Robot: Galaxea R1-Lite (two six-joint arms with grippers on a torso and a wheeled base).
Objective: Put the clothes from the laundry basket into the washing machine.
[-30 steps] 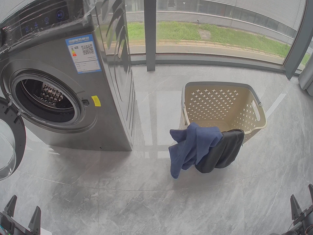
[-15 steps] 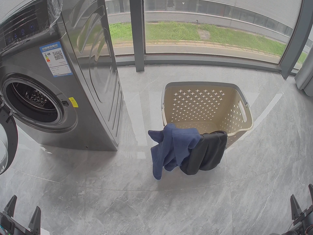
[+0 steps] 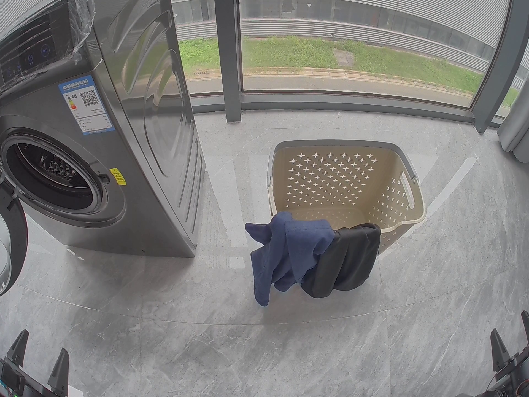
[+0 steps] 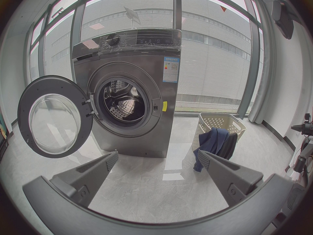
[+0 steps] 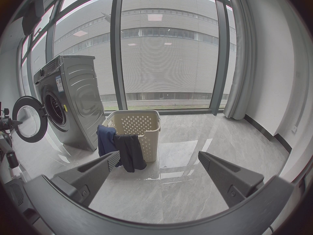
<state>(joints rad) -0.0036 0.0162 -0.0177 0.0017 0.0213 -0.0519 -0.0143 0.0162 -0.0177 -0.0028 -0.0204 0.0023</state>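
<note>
since a second ago the whole head view has slid, with machine and basket drifting together toward the left of the picture. so the camera turned and the things themselves did not move. both grippers sit at the same low corners as before.

nearest, the left gripper (image 3: 39, 354) is low at the left, its two fingers spread wide with nothing between them. the right gripper (image 3: 509, 332) is low at the right, likewise spread and empty. both are well apart from the clothes, with a stretch of grey floor (image 3: 220, 332) between.

next out, two clothes hang over the near rim of the laundry basket (image 3: 341, 143). a blue garment (image 3: 289, 252) hangs on the side toward the machine, its tail trailing furthest down the outside. a dark garment (image 3: 347, 257) touches it on the other side. both look light, soft and limp. they will likely sag and trail once lifted, and one may drag the other where they overlap. i judge the best hold is a bunched pinch on the blue one's fold where it crosses the rim, high enough to keep the tail off the floor.

further left stands the washing machine (image 3: 149, 139), apart from the basket. its door (image 4: 53, 115) is swung wide open and the drum (image 4: 124, 103) shows through the round mouth. beyond both is the window (image 3: 352, 39).
</note>
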